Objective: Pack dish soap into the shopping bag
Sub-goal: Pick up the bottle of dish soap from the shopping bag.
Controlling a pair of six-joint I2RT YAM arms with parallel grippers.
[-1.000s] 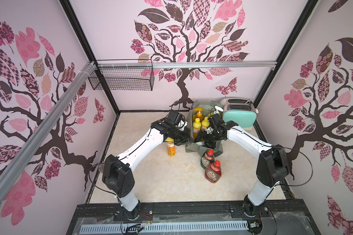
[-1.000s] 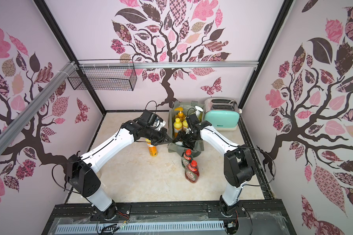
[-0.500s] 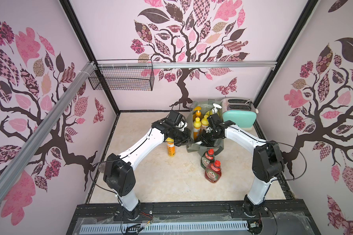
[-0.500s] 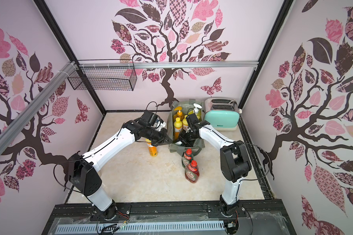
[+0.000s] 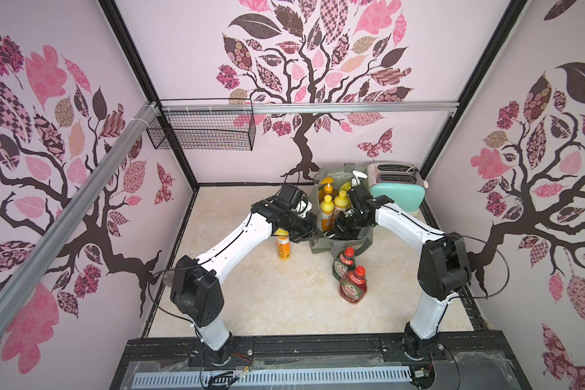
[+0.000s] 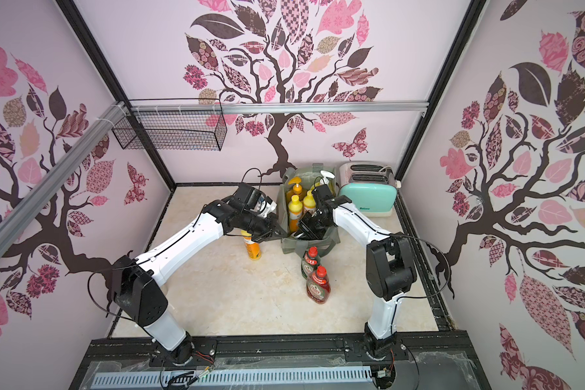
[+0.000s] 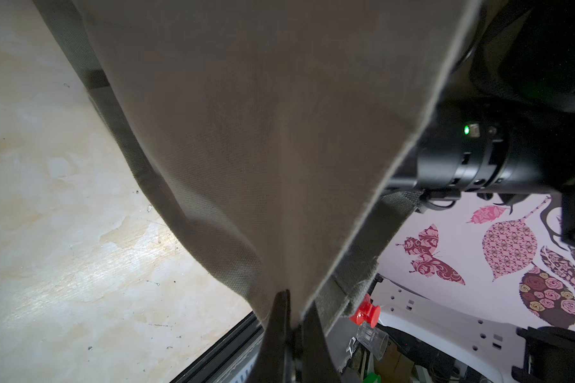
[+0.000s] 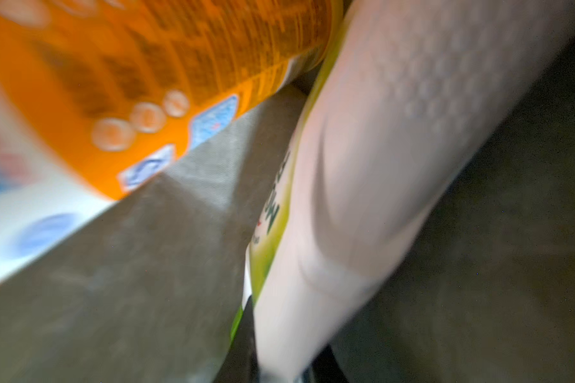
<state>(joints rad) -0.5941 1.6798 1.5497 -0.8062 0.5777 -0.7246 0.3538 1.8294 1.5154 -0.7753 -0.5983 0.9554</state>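
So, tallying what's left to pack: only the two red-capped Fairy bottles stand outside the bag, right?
No: three stand outside the shopping bag. Both top views show a small orange bottle beside it, as well as the green Fairy bottle and the red Fairy bottle in front.

Staged kitchen test booth: tree-decal walls (image 5: pixel 352 67), aluminium rail (image 5: pixel 335 108), toaster (image 5: pixel 397 192).
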